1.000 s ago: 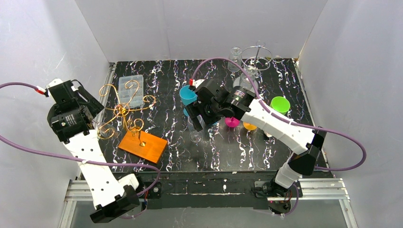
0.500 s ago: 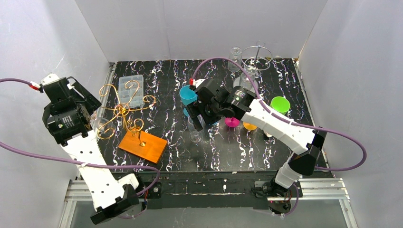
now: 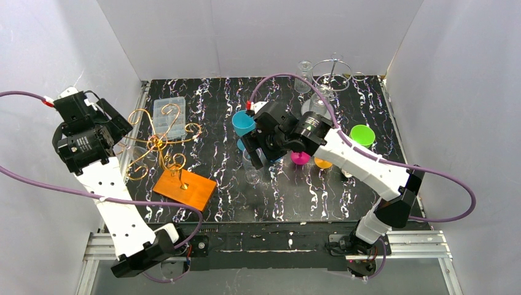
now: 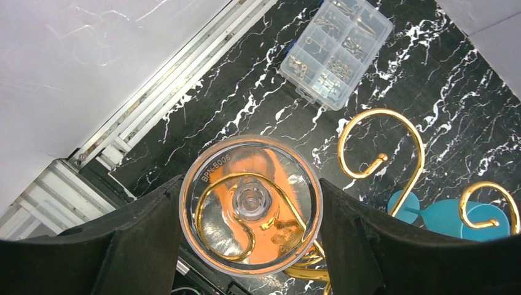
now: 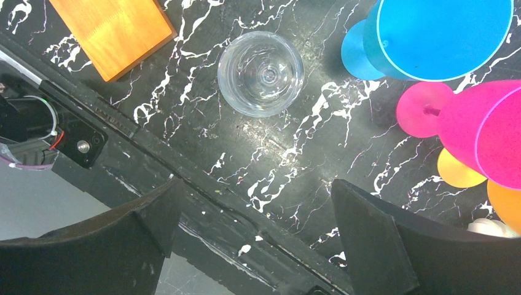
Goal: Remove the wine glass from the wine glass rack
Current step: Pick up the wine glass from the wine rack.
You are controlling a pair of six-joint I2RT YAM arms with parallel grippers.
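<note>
The wine glass rack is a gold wire stand on an orange base; its curls also show in the left wrist view. My left gripper is at the rack's left side. In the left wrist view the left gripper has its fingers against both sides of a clear wine glass, seen foot-on, with a gold curl showing through the foot. My right gripper is open and empty over the table's middle, above a clear glass standing on the table.
A clear parts box lies behind the rack. Blue, pink, orange and green plastic glasses stand around the right arm. A silver wire rack with clear glasses stands at the back right.
My left arm has shifted up and to the left beside the gold rack, with the glass between its fingers. The right arm has barely moved.
</note>
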